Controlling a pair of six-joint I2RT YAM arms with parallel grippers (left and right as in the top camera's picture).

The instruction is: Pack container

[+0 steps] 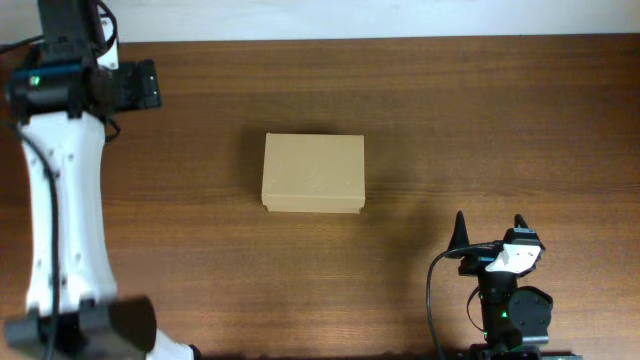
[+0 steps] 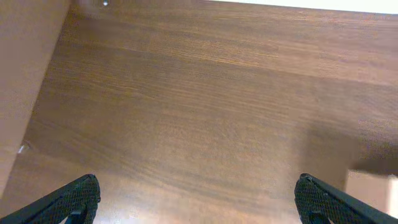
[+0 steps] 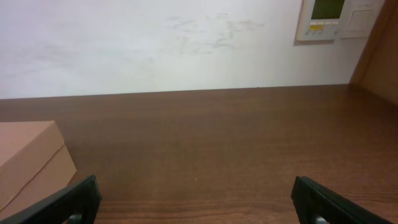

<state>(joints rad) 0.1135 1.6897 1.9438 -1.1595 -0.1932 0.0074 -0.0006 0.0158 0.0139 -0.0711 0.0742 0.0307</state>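
The container is a plain tan cardboard box with its lid down, standing at the middle of the table. It shows at the left edge of the right wrist view, and a corner of it shows at the lower right of the left wrist view. My left gripper is at the far left back of the table, well away from the box, open and empty. My right gripper is near the front edge, to the right of the box, open and empty.
The brown wooden table ends at a white wall at the back, which carries a wall panel. A tan side panel runs along the left of the left wrist view.
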